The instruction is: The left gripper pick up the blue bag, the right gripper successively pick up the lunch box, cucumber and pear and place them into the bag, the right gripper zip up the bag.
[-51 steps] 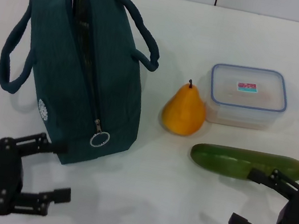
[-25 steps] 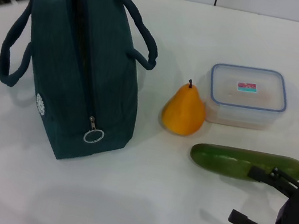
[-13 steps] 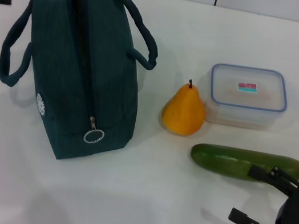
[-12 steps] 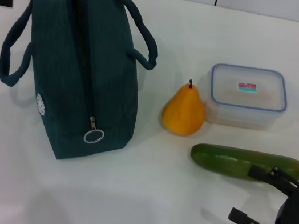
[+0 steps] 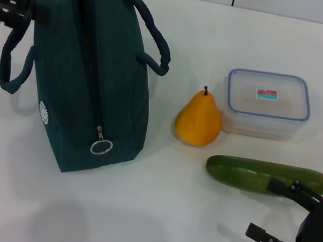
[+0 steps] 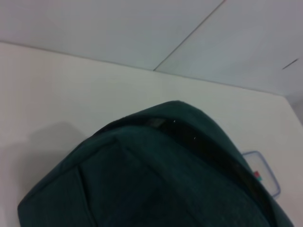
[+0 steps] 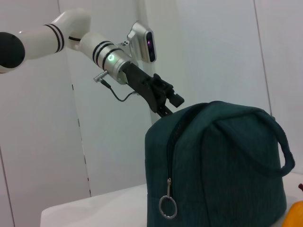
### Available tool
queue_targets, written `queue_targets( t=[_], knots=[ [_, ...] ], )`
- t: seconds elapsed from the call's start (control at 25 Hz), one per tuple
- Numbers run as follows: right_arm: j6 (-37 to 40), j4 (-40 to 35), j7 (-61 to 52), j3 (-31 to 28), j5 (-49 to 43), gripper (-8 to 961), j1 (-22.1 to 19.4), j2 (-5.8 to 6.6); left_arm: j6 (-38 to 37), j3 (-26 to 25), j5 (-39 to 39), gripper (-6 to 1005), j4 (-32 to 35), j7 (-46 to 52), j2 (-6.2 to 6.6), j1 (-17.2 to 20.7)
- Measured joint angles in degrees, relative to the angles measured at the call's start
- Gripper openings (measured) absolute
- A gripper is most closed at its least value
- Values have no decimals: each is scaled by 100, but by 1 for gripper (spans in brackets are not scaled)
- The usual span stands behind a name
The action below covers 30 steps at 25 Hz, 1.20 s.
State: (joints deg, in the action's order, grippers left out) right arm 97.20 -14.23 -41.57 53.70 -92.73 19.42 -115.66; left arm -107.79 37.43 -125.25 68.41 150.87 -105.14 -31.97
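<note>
The blue bag stands upright on the left of the white table, its zipper ring hanging at the near end. My left gripper is open at the bag's far left top edge, just above the left handle; the right wrist view shows the left gripper right at the blue bag. The orange-yellow pear, the lunch box and the cucumber lie right of the bag. My right gripper is open, low at the near right beside the cucumber's right end.
The table's far edge meets a white wall just behind the bag. In the left wrist view the bag's top fills the foreground, with a corner of the lunch box beyond. Bare table lies in front of the bag.
My left gripper left the near-left table, rose to the far left, and has now moved right up against the bag's top edge. The right gripper has barely moved.
</note>
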Motion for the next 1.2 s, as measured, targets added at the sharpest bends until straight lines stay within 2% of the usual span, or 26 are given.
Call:
queue_targets(
  t=[0.28,0.48,0.8,1.04,1.2],
  knots=[
    [-1,4,-1,0,0,874,1,0,29,15,-385,872,-119,-58,-192,-176],
    [-24,10,-1,0,0,873,1,0,48,24,-512,873,-207,-64,-257,-261],
    [-34,12,0,0,0,873,1,0,174,27,-505,784,-207,-115,-262,-279],
    [-35,19,0,0,0,873,0,-2,187,26,-525,717,-453,-181,-227,-381],
    [-34,46,0,0,0,873,1,-8,190,25,-510,550,-429,-286,-235,-393]
  ],
)
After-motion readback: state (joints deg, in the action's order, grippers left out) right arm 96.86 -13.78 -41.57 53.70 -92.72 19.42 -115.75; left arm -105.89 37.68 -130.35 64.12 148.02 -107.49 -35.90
